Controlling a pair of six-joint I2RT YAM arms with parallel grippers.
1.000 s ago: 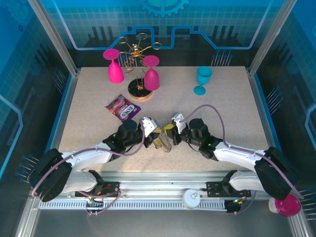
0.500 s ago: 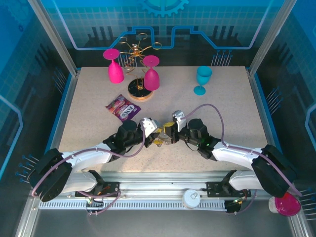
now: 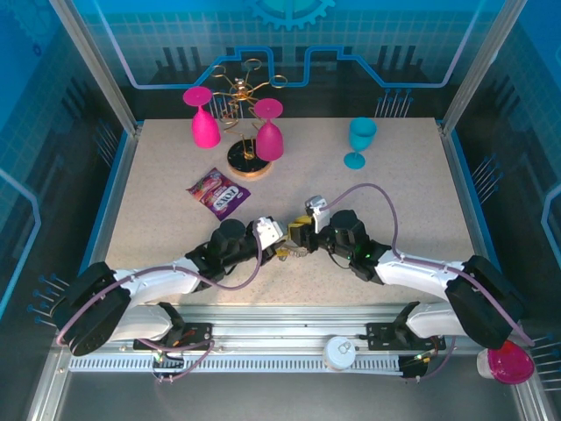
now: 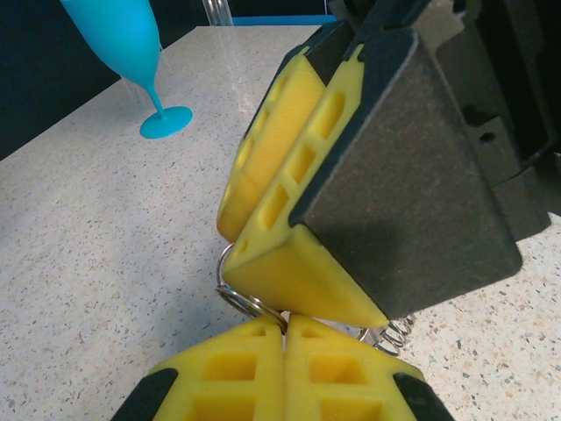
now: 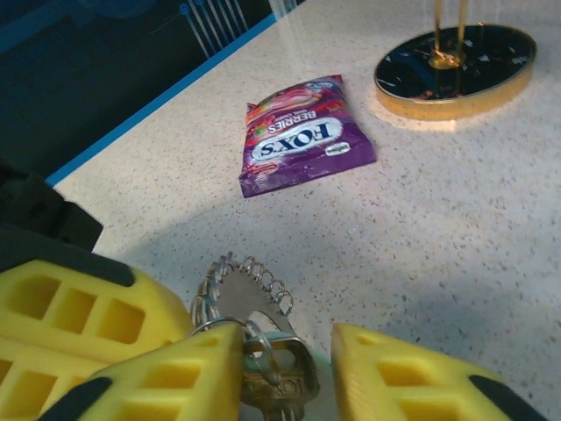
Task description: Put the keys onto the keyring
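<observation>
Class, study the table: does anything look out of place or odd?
The purple Fox's snack packet lies flat and askew on the speckled table, the only food item there. The turquoise plastic goblet stands upright alone, while two pink goblets are inverted by the gold wire stand.

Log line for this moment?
left gripper shut on keyring | right gripper open around grey key

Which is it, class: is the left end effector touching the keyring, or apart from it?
Touching. The left wrist view shows wire loops of the keyring pinched in the shut left end effector.
</observation>
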